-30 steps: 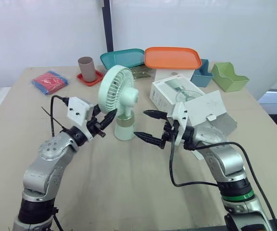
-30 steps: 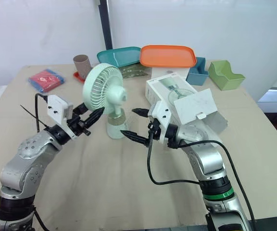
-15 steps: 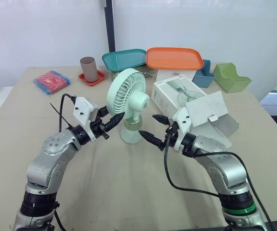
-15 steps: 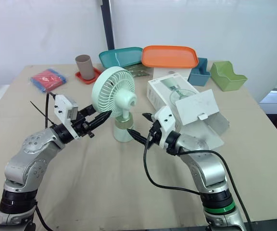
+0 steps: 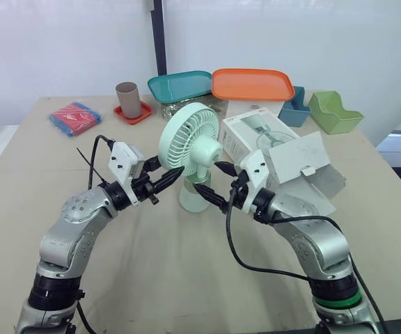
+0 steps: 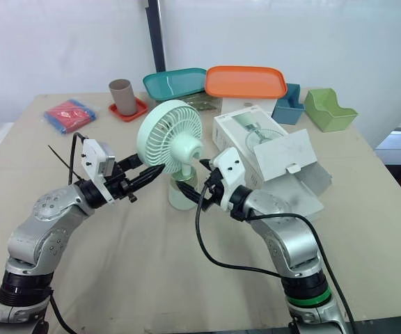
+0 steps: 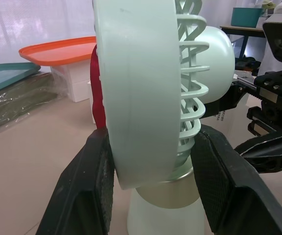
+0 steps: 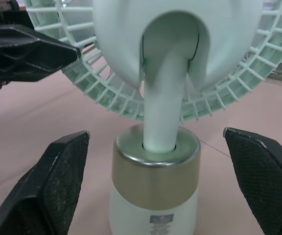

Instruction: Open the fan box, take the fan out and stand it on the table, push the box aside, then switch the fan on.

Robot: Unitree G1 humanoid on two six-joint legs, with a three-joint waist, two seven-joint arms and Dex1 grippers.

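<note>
The fan (image 5: 190,142) stands upright near the middle of the table (image 5: 173,278), its round cage turned toward the robot's left and its base on the tan surface. The left gripper (image 5: 171,178) is clenched on the lower rim of the cage: in the left wrist view its fingers (image 7: 89,181) press in on both sides of the ring. The right gripper (image 5: 218,184) sits low behind the fan, released, with its fingers (image 8: 53,181) spread wide to either side of the stem and base, touching neither.

The box (image 5: 256,136) lies just beside the fan on the robot's right, its flap open and folded outward.

Along the far edge of the table are a red and blue packet (image 5: 75,117), a brown cup (image 5: 126,99) on a red coaster (image 5: 134,115), a teal tray (image 5: 179,85), an orange tray (image 5: 250,82), a blue bin (image 5: 294,108) and a green bin (image 5: 334,110).

The tabletop is plain, matte and beige. Behind it stands a white wall with a dark vertical post (image 5: 159,35).
</note>
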